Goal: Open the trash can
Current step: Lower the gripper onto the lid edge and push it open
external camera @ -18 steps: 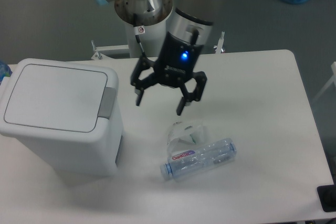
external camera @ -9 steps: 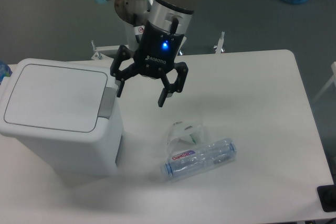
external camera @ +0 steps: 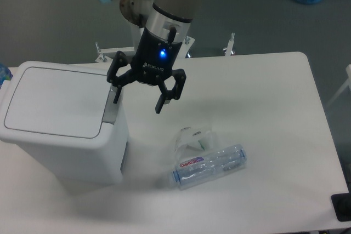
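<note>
Trash can (external camera: 60,121): a large white boxy bin is seen at the left side of the bench (external camera: 263,113). Its flat lid (external camera: 55,101) is lying closed on top.
Push tab (external camera: 111,108): a grey rectangular tab is found at the right edge of the lid, partly covered by one finger of the tool.
Tool (external camera: 137,98): the black two-finger tool is held open, with the fingers spread wide and pointing down. Nothing is gripped between them. A blue light is lit on its body.
Tool position: the left finger in the picture is placed over the grey tab at the right edge of the bin; whether it touches the tab cannot be told. The other finger is hanging over the bare bench, just beside the bin.
Bottle (external camera: 208,166): a clear plastic bottle is lying on its side on the bench, to the right of the bin and well apart from the tool.
Arm: it is seen coming down from the top of the picture.
</note>
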Robot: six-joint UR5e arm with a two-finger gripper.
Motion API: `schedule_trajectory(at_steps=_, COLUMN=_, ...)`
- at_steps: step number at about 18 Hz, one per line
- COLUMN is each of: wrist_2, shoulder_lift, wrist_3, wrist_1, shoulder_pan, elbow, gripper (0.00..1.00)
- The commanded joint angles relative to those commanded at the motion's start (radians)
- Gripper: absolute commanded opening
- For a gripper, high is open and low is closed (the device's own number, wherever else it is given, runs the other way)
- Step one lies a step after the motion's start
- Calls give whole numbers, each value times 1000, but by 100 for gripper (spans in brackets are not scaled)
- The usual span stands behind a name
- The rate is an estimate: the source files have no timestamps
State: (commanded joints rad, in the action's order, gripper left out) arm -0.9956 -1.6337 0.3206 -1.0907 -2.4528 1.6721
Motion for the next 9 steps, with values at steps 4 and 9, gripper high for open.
schedule_trajectory(at_steps=4, wrist_2=0, shoulder_lift=-6, wrist_3=5, wrist_1=2, shoulder_pan=0, elbow=-6, gripper=100)
schedule_trajectory(at_steps=9, wrist_2=-2, shoulder_lift=-34, wrist_3=5, wrist_1=40, shoulder_pan=6, elbow=-2, gripper=100)
